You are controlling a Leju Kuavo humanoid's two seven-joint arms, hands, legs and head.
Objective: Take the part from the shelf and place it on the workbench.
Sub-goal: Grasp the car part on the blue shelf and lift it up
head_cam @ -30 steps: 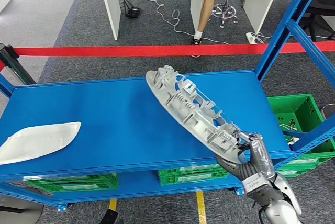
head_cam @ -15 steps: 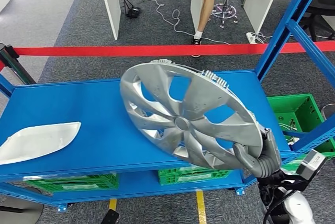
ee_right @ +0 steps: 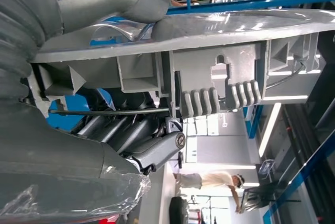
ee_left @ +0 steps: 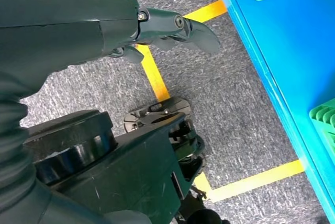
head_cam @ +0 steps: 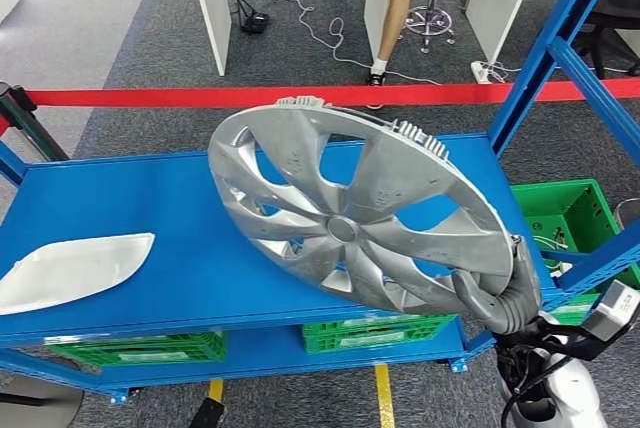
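Gripping the hubcap [head_cam: 355, 223], right robot hand [head_cam: 504, 296] partly hidden.

Workshop: blue steel shelving [head_cam: 189, 238], green parts crates [head_cam: 562, 213], floor tape [ee_left: 156, 77]

Right robot hand [head_cam: 502, 296] gripping wheel cover [head_cam: 355, 218] rim, left robot hand [ee_left: 130, 22] hanging, fingers extended, holding nothing

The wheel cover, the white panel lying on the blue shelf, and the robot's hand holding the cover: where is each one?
wheel cover [head_cam: 343, 230], head view, on its round centre hub.
white panel [head_cam: 72, 269], head view, on the middle of its flat face.
right hand [head_cam: 504, 298], head view, on the fingers gripping the cover's rim.
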